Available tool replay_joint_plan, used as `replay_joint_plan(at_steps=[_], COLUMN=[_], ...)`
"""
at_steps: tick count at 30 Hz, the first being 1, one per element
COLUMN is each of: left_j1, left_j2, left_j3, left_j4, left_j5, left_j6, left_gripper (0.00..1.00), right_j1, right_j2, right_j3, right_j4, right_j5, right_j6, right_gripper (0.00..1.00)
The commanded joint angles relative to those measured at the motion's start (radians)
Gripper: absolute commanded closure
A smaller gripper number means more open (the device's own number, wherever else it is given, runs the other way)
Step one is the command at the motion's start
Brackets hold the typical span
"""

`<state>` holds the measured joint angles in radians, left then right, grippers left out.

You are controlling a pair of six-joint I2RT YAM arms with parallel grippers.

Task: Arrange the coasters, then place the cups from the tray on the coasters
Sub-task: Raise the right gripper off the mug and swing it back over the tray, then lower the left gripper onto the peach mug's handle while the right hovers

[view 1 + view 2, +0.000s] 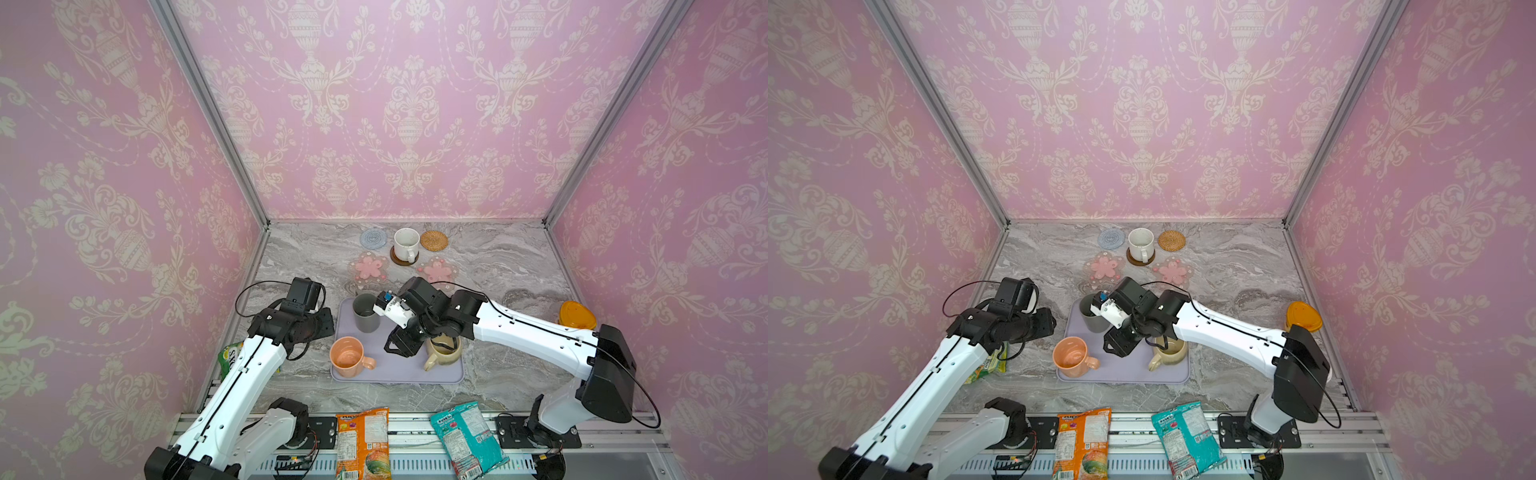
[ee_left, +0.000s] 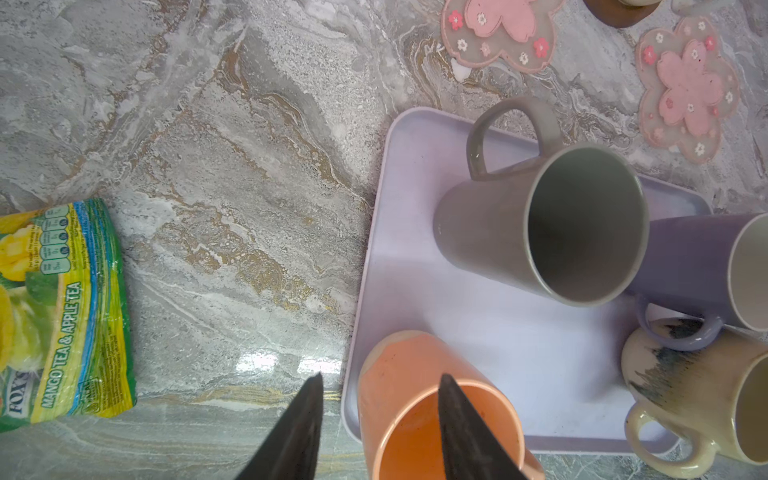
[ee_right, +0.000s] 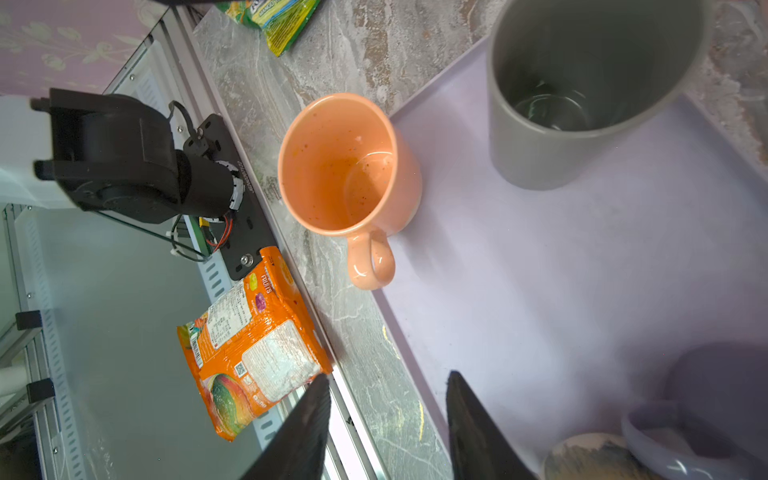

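Observation:
The lavender tray [image 1: 399, 370] holds a grey cup [image 1: 365, 312] with a handle, a peach-orange cup [image 1: 348, 358] and a beige-yellow cup [image 1: 444, 353]. A lavender cup [image 2: 685, 266] stands there too, hidden under my right arm in both top views. Behind the tray, the white cup [image 1: 406, 244] stands on the dark brown coaster [image 1: 401, 261]. Nothing stands on the grey-blue coaster [image 1: 373, 238], the rattan coaster [image 1: 434, 240] or the two pink flower coasters [image 1: 368, 267] [image 1: 438, 271]. My left gripper [image 1: 328, 322] hangs open at the tray's left edge. My right gripper [image 1: 395, 349] hangs open above the tray's middle, holding nothing.
An orange-lidded container [image 1: 577, 316] sits at the right of the table. A green snack bag [image 1: 230, 355] lies under my left arm. An orange bag [image 1: 363, 442] and a teal bag [image 1: 467, 442] lie on the front rail. My right arm reaches across the tray.

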<state>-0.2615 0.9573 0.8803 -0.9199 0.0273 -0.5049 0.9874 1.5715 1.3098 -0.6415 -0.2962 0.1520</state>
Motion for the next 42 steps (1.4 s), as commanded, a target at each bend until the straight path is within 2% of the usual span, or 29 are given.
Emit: replay_joint_plan(at_steps=[1, 4, 9, 13, 15, 20, 23, 26, 28, 37, 40, 42], left_j1=[-0.018, -0.056, -0.172, -0.319, -0.412, -0.638, -0.756, -0.849, -0.892, -0.965, -0.968, -0.967], left_j2=[-0.039, -0.063, -0.093, -0.067, -0.052, 0.020, 0.073, 0.102, 0.113, 0.046, 0.020, 0.013], left_j3=[-0.006, 0.017, 0.084, 0.121, 0.131, 0.155, 0.183, 0.183, 0.161, -0.043, -0.100, -0.113], left_j4=[-0.036, -0.049, -0.059, -0.041, -0.034, -0.047, -0.079, -0.068, -0.039, 0.031, 0.051, 0.050], left_j5=[-0.006, -0.011, -0.035, -0.039, -0.088, -0.200, -0.289, -0.352, -0.389, -0.389, -0.376, -0.408], left_j6=[-0.037, -0.047, -0.060, -0.091, -0.124, -0.271, -0.377, -0.476, -0.542, -0.863, -0.925, -0.950], left_gripper=[0.53, 0.54, 0.55, 0.56, 0.56, 0.55, 0.51, 0.50, 0.49, 0.44, 0.40, 0.39], right_j1=[0.004, 0.004, 0.004, -0.005, -0.019, -0.108, -0.184, -0.227, -0.235, -0.260, -0.266, -0.266], right_j2=[-0.014, -0.030, -0.066, -0.090, -0.099, -0.146, -0.184, -0.229, -0.252, -0.313, -0.335, -0.341], right_j3=[-0.014, -0.027, -0.048, -0.071, -0.080, -0.119, -0.126, -0.166, -0.170, -0.171, -0.195, -0.207], right_j4=[-0.017, -0.004, 0.005, 0.009, 0.008, -0.001, -0.020, -0.018, -0.010, 0.019, 0.038, 0.040], right_j5=[0.010, 0.020, 0.070, 0.113, 0.133, 0.201, 0.232, 0.268, 0.303, 0.360, 0.336, 0.335], right_j6=[-0.028, -0.014, 0.005, 0.032, 0.052, 0.135, 0.197, 0.208, 0.194, 0.158, 0.158, 0.156], right_gripper=[0.53, 0.53, 0.53, 0.53, 0.53, 0.53, 0.53, 0.52, 0.51, 0.49, 0.49, 0.48])
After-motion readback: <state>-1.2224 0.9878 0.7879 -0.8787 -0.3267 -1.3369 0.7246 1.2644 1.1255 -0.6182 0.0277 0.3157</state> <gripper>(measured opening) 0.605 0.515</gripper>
